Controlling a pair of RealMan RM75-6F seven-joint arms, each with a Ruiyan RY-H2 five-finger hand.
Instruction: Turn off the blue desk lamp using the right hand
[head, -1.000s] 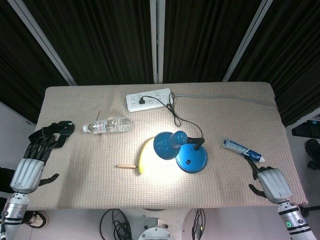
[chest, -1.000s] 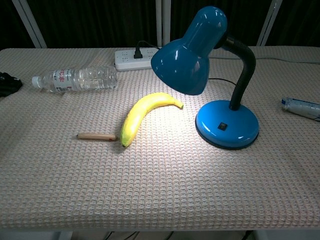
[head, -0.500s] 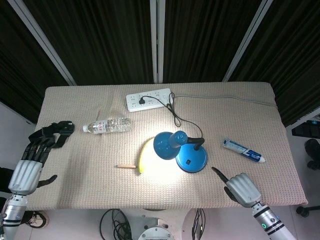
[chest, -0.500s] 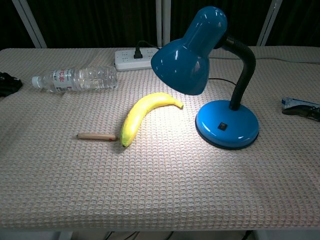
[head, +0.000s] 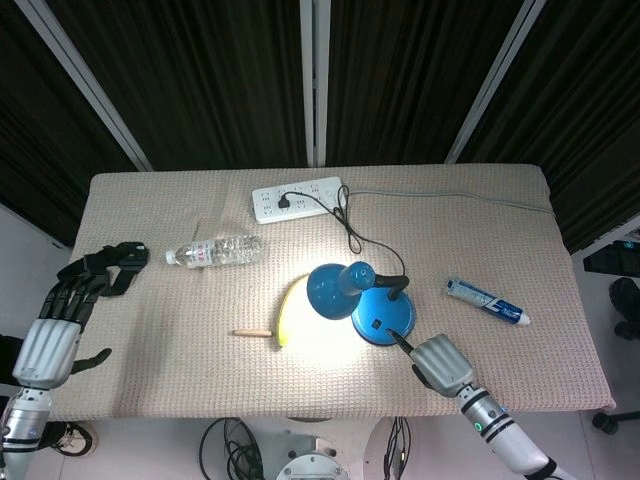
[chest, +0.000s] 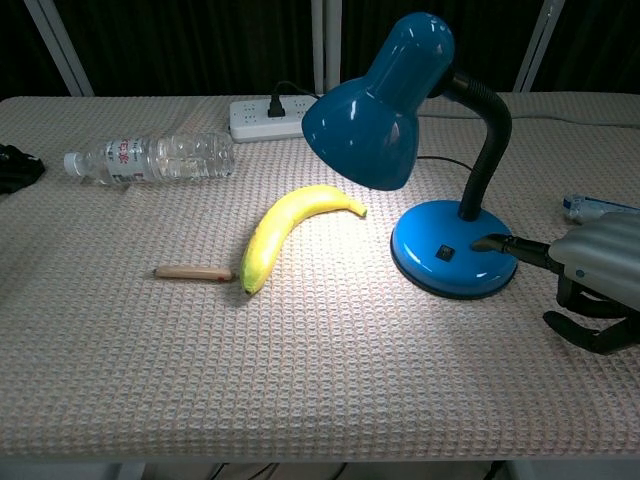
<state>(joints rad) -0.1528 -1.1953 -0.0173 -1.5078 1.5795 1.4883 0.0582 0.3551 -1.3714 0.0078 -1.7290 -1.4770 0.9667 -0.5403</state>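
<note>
Lit blue lamp (chest: 455, 255) mid-table (head: 150, 300), right robot hand (chest: 600, 270) with one finger extended onto its base, other fingers curled, left robot hand (head: 75, 305) spread at table's left edge, banana (chest: 285, 230) under the shade

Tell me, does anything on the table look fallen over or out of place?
The bottle lies on its side near the power strip, not upright. The banana lies loose under the lit lamp. Nothing looks spilled or broken.
</note>
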